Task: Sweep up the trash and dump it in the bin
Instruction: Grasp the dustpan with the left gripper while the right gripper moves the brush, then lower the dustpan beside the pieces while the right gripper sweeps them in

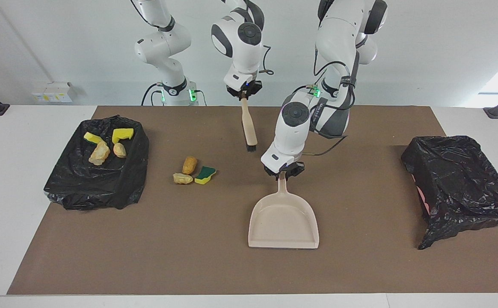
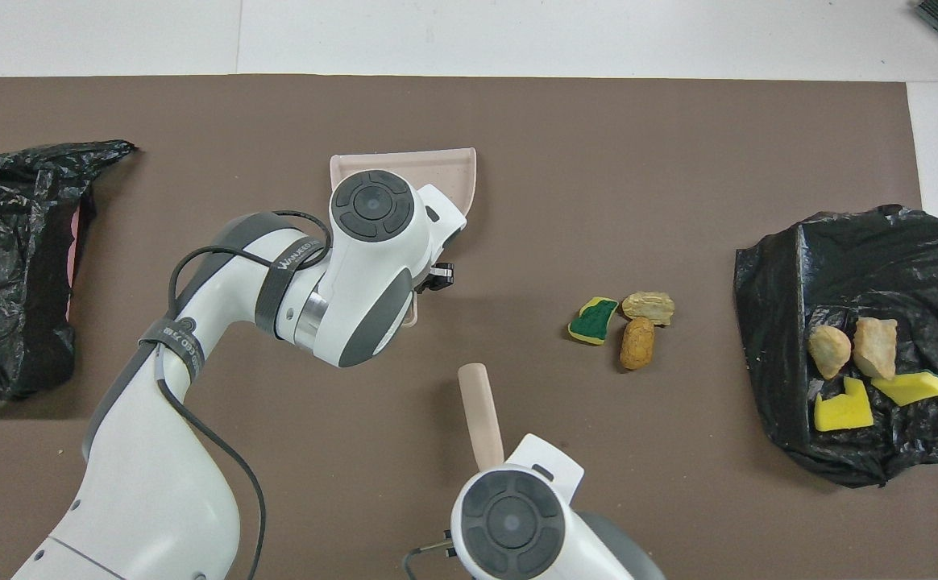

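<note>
Gripping the smooth beige dustpan (image 1: pixel 284 222) by its handle, our left gripper (image 1: pixel 282 172) hides its fingertips, seemingly clamped there.
Our right gripper (image 1: pixel 243 94) pinches a brush (image 1: pixel 249 128) upright; three lumpy scraps (image 1: pixel 194 171) lie on the mat, four in the crinkled black-lined bin (image 1: pixel 78 188).

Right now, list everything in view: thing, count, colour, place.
loose scraps: three, tan, orange, yellow-green, on the mat beside the bin
binned scraps: four, yellow and tan, in the bin
bin: one, black-lined, right arm's end
black bag: one, left arm's end
dustpan: one, beige, mid-mat
brush: one, beige handle, hanging bristles down
mat: one, brown
left pincer: shut on the dustpan's handle
right pincer: holds the brush
</note>
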